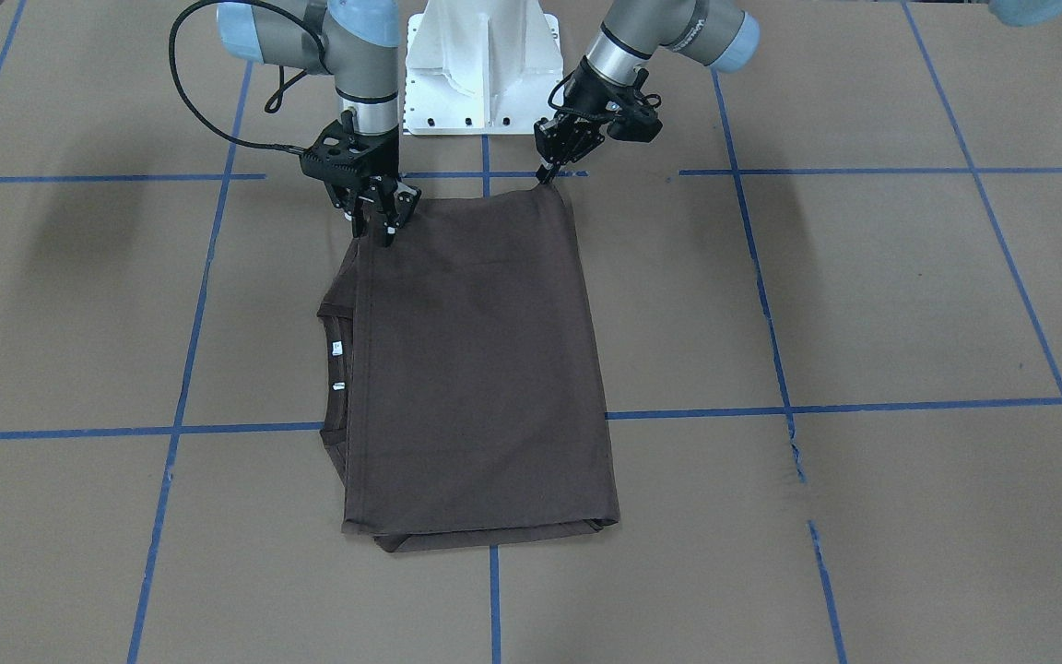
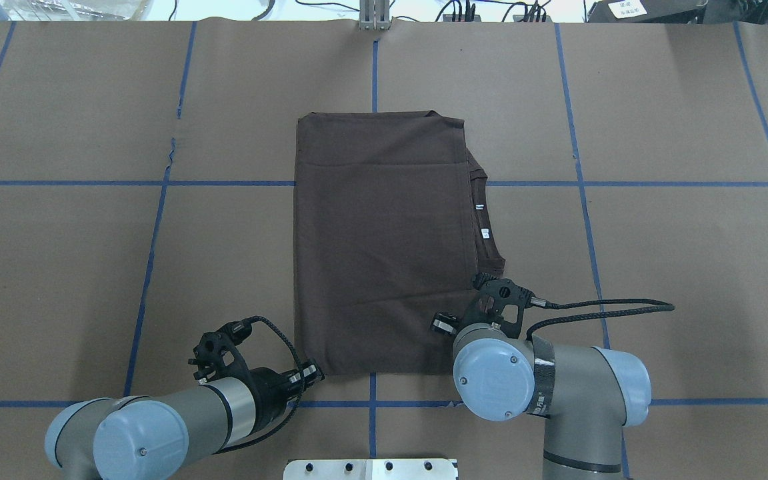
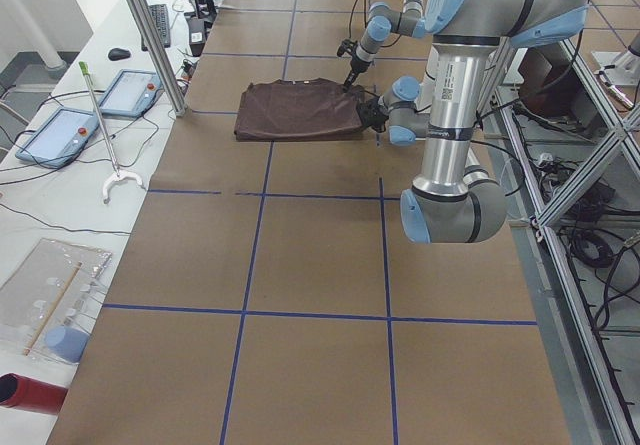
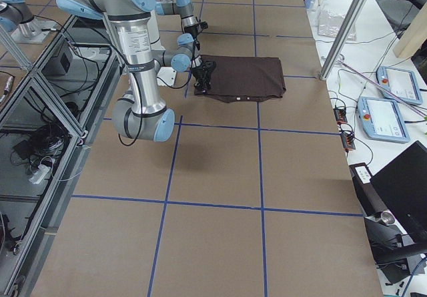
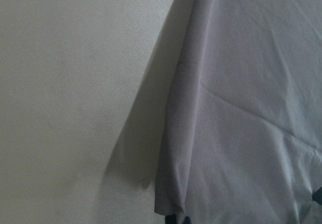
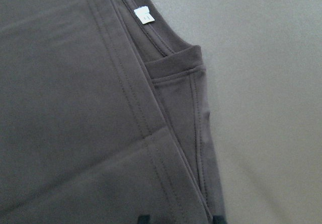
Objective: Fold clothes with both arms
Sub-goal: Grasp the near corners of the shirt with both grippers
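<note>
The dark brown T-shirt (image 1: 476, 369) (image 2: 377, 247) lies folded into a tall rectangle mid-table. Its ribbed collar (image 2: 485, 213) and white labels (image 6: 142, 14) peek out on my right side. My left gripper (image 1: 545, 180) (image 2: 314, 373) is shut on the shirt's near corner, and the cloth (image 5: 241, 108) is raised a little, with a shadow beside it. At the other near corner my right gripper (image 1: 374, 229) stands open, its fingers apart over the hem (image 6: 151, 148). In the overhead view those fingers are in plain sight.
The white pedestal base (image 1: 480, 65) stands just behind the shirt's near edge. Blue tape lines (image 2: 374, 67) grid the brown table cover. Beyond the far table edge are a metal post (image 3: 150, 35), tablets (image 3: 60, 130) and a reaching tool (image 3: 105, 165).
</note>
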